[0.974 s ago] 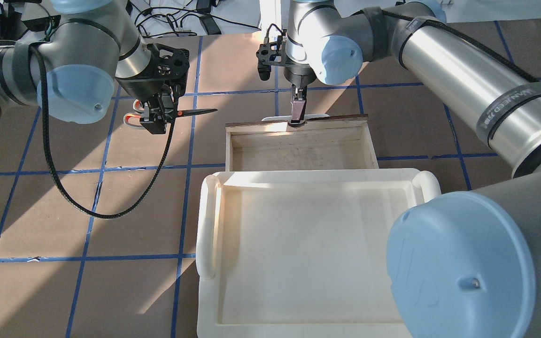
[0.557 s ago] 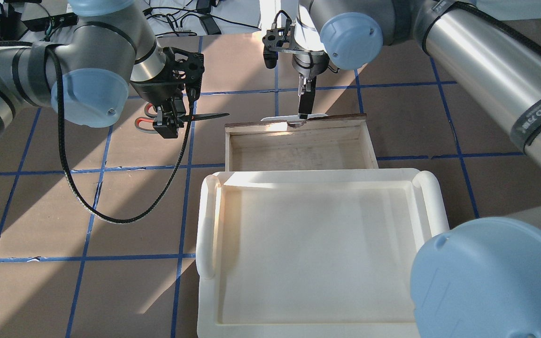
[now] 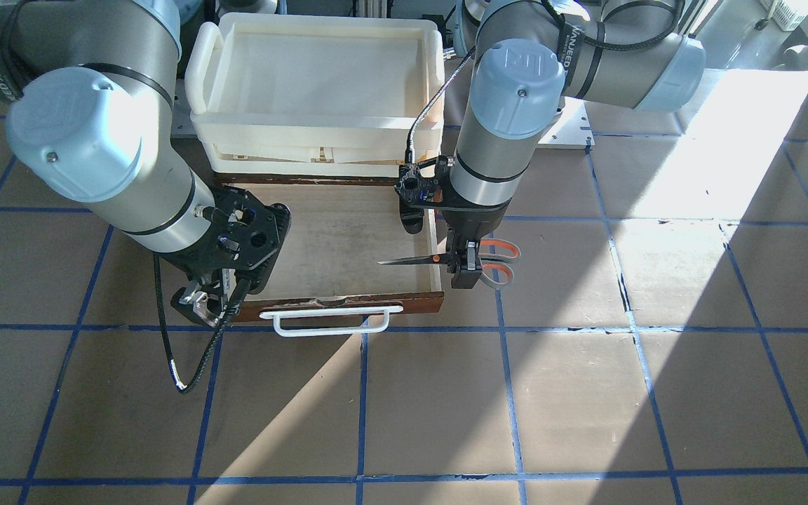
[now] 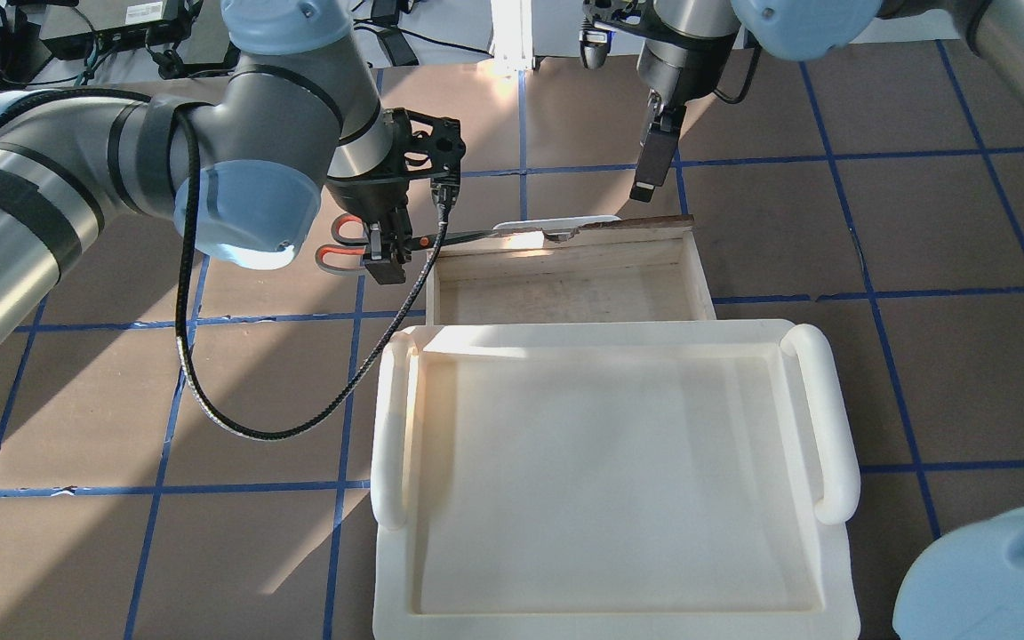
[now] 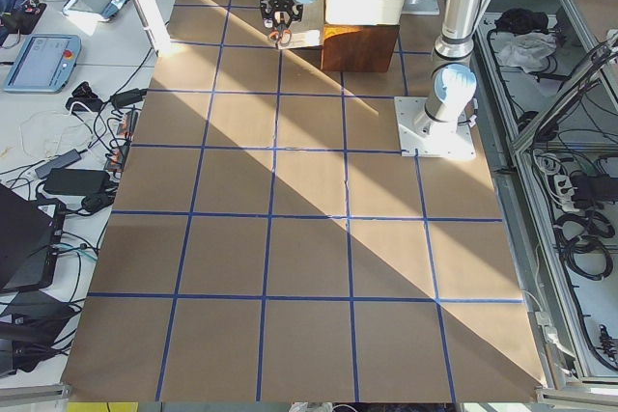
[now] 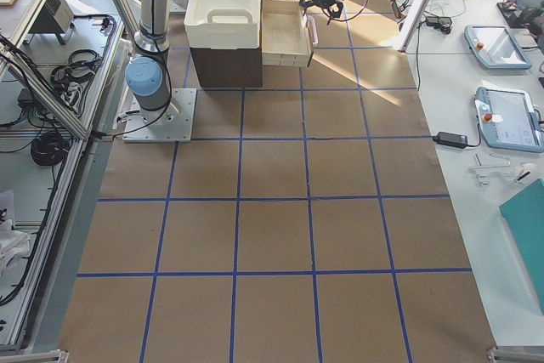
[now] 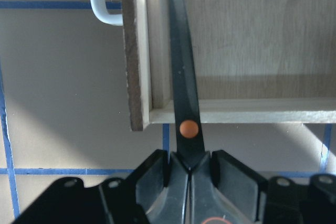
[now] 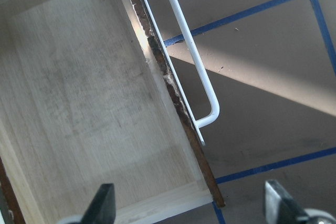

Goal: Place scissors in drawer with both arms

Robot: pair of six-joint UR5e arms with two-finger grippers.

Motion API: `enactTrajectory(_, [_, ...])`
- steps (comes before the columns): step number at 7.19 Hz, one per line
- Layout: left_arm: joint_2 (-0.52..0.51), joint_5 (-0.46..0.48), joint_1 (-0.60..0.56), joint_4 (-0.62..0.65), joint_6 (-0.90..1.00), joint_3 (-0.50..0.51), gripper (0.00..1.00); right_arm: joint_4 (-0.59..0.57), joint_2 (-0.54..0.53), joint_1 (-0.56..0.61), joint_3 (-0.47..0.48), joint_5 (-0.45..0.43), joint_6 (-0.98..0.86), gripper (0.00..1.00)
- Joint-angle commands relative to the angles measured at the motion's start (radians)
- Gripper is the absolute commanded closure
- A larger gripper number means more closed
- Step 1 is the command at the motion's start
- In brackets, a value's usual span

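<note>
The scissors, dark handles lined in orange, are held level by my left gripper, which is shut on them just behind the orange pivot dot. The blades reach over the left wall of the open wooden drawer, near its front corner. In the front-facing view the left gripper and the scissors sit at the drawer's side wall. My right gripper is open and empty, raised above the floor beyond the white bar handle. It also shows in the right wrist view, fingers wide apart.
A cream plastic tray sits on top of the cabinet just behind the drawer, and also shows in the front-facing view. A black cable hangs in a loop from my left wrist. Brown floor with blue tape lines surrounds the drawer.
My left gripper has carried the scissors to the right, so the blades now cross the drawer's left wall. My right gripper has risen and moved right.
</note>
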Motion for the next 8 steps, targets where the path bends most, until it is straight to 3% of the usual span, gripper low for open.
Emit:
enactTrajectory(1, [-0.016, -0.002, -0.106, 0.003, -0.137, 0.000, 1.00, 0.026, -0.080, -0.045, 0.022, -0.049, 0.241, 0.00])
enactTrajectory(4, [-0.032, -0.008, -0.178, 0.011, -0.229, 0.000, 1.00, 0.027, -0.114, -0.069, 0.024, -0.056, 0.710, 0.00])
enactTrajectory(8, [-0.058, -0.016, -0.212, 0.025, -0.257, 0.001, 1.00, 0.023, -0.145, -0.067, 0.034, -0.122, 1.042, 0.00])
